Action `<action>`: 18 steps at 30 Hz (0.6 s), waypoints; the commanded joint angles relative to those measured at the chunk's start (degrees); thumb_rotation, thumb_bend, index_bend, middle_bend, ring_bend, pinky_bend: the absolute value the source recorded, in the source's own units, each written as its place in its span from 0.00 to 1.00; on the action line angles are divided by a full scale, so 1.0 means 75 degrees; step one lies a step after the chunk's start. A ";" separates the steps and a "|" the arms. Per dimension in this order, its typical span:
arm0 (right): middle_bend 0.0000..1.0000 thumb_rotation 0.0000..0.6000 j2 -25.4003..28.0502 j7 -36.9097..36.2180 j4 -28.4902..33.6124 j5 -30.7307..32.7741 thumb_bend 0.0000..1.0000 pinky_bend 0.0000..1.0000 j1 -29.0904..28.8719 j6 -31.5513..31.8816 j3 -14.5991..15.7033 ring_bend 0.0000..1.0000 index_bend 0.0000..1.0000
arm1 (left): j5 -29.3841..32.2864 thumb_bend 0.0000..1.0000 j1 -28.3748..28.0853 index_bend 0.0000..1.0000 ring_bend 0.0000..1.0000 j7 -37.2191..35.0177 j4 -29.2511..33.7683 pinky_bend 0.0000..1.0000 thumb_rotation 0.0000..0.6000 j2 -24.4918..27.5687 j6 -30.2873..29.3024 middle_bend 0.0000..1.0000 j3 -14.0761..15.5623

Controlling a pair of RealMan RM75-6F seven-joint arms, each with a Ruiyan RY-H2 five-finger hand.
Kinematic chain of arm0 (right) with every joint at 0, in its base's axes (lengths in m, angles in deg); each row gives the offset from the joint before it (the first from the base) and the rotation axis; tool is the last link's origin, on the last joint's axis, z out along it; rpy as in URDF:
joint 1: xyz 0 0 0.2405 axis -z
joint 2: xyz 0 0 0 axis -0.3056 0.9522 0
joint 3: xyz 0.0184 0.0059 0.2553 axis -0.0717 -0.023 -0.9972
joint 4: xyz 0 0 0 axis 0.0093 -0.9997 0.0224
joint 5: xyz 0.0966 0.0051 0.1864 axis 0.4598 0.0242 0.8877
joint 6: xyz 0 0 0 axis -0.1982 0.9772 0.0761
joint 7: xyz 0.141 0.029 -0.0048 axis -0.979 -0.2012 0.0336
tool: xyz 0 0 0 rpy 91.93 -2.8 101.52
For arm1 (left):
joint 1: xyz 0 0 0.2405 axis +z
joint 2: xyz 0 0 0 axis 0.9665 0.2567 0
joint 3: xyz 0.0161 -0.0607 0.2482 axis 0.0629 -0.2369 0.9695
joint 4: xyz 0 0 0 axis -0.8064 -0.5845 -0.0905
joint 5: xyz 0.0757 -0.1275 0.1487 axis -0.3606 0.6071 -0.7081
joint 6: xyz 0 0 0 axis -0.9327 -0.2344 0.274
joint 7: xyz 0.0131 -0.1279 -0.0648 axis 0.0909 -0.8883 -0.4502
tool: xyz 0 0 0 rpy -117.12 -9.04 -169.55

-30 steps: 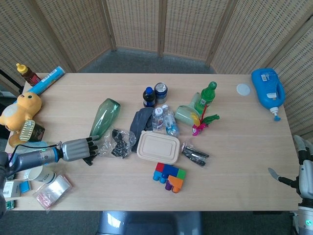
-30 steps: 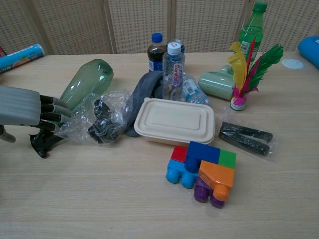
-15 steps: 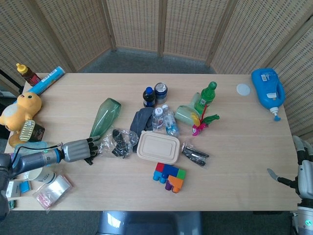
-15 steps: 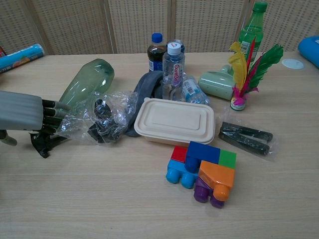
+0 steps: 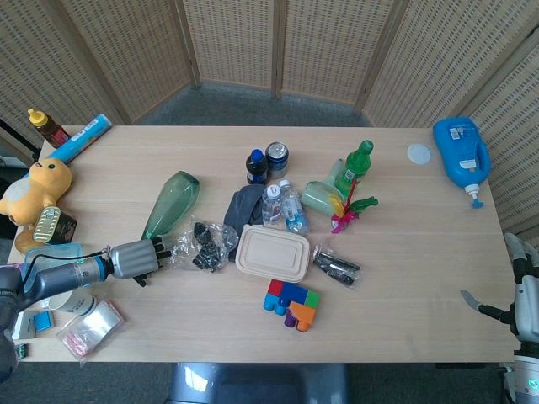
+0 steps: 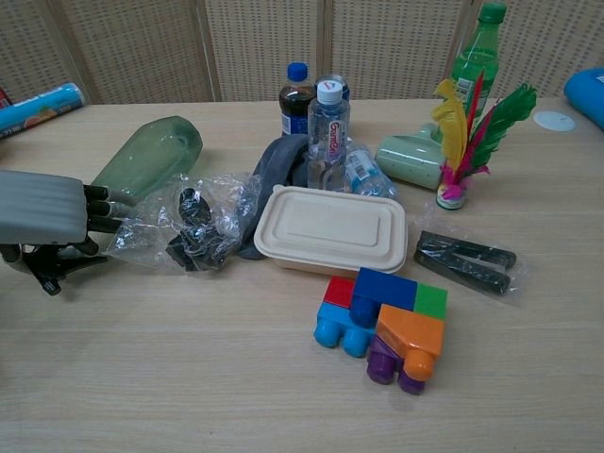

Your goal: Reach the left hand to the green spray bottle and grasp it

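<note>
On table, green spray bottle (image 5: 168,205) lies diagonally.

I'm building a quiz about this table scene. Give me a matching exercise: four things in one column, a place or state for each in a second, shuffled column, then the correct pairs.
Things:
1. green spray bottle
2. beige lidded container
3. blue detergent jug
4. toy blocks

Places/states:
A. far right corner of the table
B. lying on its side by the left hand
C. nearest the front edge
D. closed, at the centre

Pairs: 1-B, 2-D, 3-A, 4-C

Green spray bottle (image 6: 142,162) neck behind left hand (image 6: 42,212).
</note>
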 commanded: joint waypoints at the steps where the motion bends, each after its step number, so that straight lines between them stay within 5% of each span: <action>1: 0.00 0.97 0.0005 -0.0010 0.0006 -0.0009 0.00 0.00 0.0001 -0.0003 0.0005 0.00 0.00 | 0.0108 0.00 -0.0008 0.86 0.00 0.0009 0.0040 0.01 1.00 0.0013 -0.0117 0.00 -0.0102; 18: 0.00 0.96 0.0078 -0.0125 0.0106 -0.0128 0.00 0.00 0.0021 -0.0009 0.0061 0.00 0.00 | 0.1123 0.00 -0.0357 0.87 0.00 0.0304 0.0757 0.05 1.00 0.0464 -0.1239 0.00 -0.1287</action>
